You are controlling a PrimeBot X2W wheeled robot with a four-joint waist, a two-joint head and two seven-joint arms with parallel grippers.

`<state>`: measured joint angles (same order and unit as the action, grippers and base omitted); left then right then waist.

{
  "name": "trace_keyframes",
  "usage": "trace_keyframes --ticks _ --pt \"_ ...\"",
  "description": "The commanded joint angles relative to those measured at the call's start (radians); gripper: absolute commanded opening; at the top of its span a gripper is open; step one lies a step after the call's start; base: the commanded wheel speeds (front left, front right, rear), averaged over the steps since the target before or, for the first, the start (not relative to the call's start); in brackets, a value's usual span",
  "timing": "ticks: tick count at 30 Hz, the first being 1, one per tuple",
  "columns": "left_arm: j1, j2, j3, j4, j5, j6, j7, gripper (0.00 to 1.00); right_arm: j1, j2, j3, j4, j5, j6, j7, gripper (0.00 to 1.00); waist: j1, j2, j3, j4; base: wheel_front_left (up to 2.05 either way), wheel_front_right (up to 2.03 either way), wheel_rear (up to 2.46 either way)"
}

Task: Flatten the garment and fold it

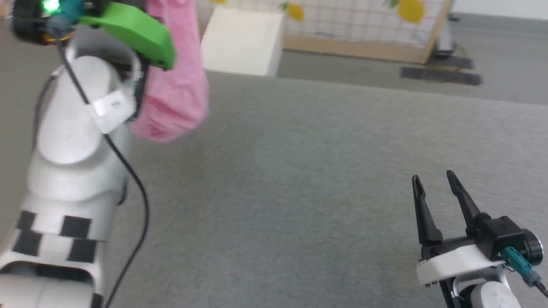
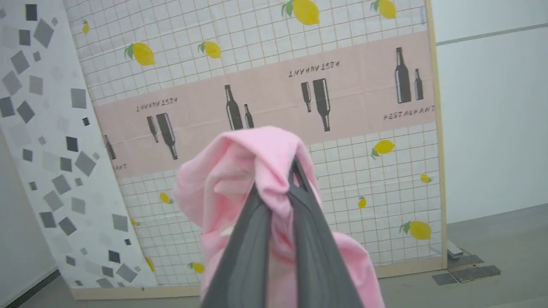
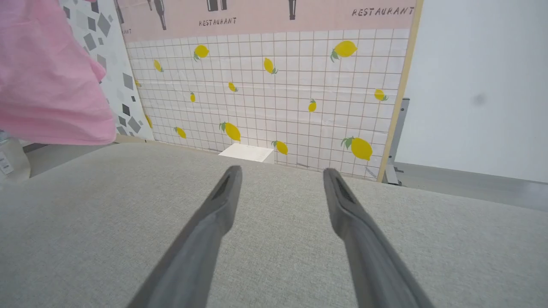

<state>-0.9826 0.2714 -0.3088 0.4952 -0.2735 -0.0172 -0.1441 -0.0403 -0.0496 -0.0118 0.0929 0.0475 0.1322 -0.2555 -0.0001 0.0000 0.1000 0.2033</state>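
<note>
Left gripper (image 2: 280,184): fingers clamped on the garment (image 2: 239,171), pinching a bunched fold near the tips. The garment is soft pink knit, crumpled into a drooping lump with rounded folds. I see it hanging off the left arm (image 1: 72,128) above the worktop's (image 1: 299,171) far left side. It looks clear of the surface, but I can't confirm the lowest fold.

Right gripper (image 1: 432,176): fingers spread wide with nothing between them, well above the worktop's near right side. They are long, dark, matte and tapered.

The worktop is flat grey cloth with a fine weave. The left arm has a glossy white shell with black square patches, a green plastic bracket (image 1: 137,32) and a thin black cable.

Past the worktop's far edge are a plain white box (image 1: 244,40) and a lemon-print grid panel (image 3: 274,85).
</note>
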Motion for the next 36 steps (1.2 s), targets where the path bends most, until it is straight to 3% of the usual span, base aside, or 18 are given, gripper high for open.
trace_keyframes --ticks 1,7,11,21,22,23,24,29,33,36 --pt "-0.011 -0.023 -0.009 -0.017 -0.004 -0.006 -0.009 0.0 0.014 -0.001 -0.001 -0.001 0.007 -0.002 -0.004 1.0 0.0001 0.0 -0.103 -0.158 0.0 0.0 0.0" --pt "0.044 -0.111 -0.076 -0.069 -0.033 -0.027 0.035 0.0 0.037 -0.001 -0.011 -0.008 0.008 -0.002 -0.005 1.0 0.0001 0.0 -0.115 -0.272 0.0 0.0 0.0" --pt "0.139 -0.162 -0.158 -0.062 -0.049 -0.044 0.123 0.0 0.053 -0.001 -0.026 -0.019 0.008 -0.002 -0.005 1.0 0.0001 0.0 -0.098 -0.314 0.0 0.0 0.0" --pt "0.425 -0.21 -0.391 0.108 -0.19 -0.102 0.51 0.0 0.056 -0.001 -0.018 -0.027 0.007 -0.002 0.001 1.0 0.0001 0.0 -0.064 -0.333 0.0 0.0 0.0" --pt "0.441 -0.211 -0.411 0.114 -0.201 -0.104 0.538 0.09 0.057 -0.001 -0.018 -0.027 0.006 -0.002 0.001 1.0 0.0001 0.0 -0.063 -0.329 0.0 0.0 0.0" --pt "0.469 -0.213 -0.44 0.117 -0.219 -0.108 0.568 0.48 0.059 -0.001 -0.018 -0.028 0.007 -0.002 0.002 1.0 0.0001 0.0 -0.063 -0.316 0.0 0.0 0.0" --pt "0.482 -0.213 -0.447 0.113 -0.233 -0.109 0.57 1.0 0.06 -0.001 -0.016 -0.028 0.008 -0.002 0.003 1.0 0.0001 0.0 -0.062 -0.307 0.0 0.0 0.0" --pt "0.516 -0.208 -0.403 0.04 -0.248 -0.083 0.419 1.0 0.061 -0.001 0.005 -0.025 0.008 -0.002 0.007 1.0 0.0001 0.0 -0.072 -0.269 0.0 0.0 0.0" --pt "0.552 -0.179 -0.319 -0.066 -0.237 -0.021 0.203 1.0 0.054 -0.001 0.03 -0.03 0.013 -0.002 0.015 1.0 0.0001 0.0 -0.079 -0.241 0.0 0.0 0.0" --pt "0.596 -0.14 -0.239 -0.15 -0.211 0.055 0.019 1.0 0.043 -0.001 0.056 -0.039 0.013 -0.002 0.033 1.0 0.0001 0.0 -0.082 -0.218 0.0 0.0 0.0"
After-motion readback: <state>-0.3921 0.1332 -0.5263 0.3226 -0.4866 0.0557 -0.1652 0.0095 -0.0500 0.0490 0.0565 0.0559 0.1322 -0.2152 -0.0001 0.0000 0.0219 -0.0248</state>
